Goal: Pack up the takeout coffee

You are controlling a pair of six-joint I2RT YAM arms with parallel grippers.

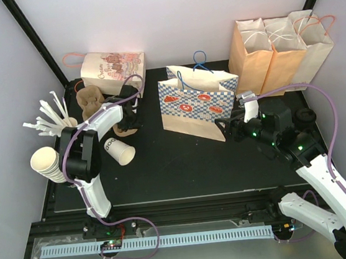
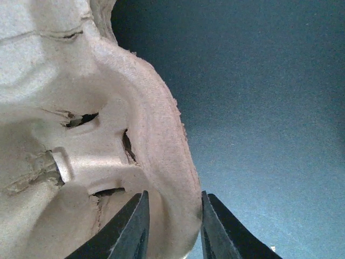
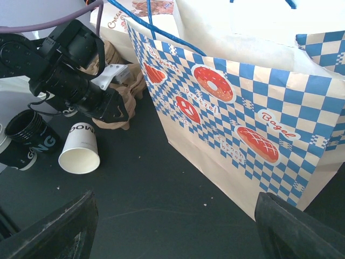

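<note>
The blue checkered bag (image 1: pixel 198 105) stands open-topped mid-table; its contents are not visible. The right gripper (image 3: pixel 172 237), jaws spread and holding nothing, waits beside it. The left gripper (image 2: pixel 172 226) is clenching on the rim of a pulp cup carrier (image 2: pixel 81 135); the thin, torn edge may rip or slip when lifted. A lidless printed cup (image 3: pixel 80 152) lies tipped beside stacked coffee cups (image 3: pixel 21 135).

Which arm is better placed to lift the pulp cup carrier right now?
Left. The left gripper already has its fingers on either side of the pulp cup carrier's rim. The right gripper hangs open by the checkered bag, away from the carrier.
</note>
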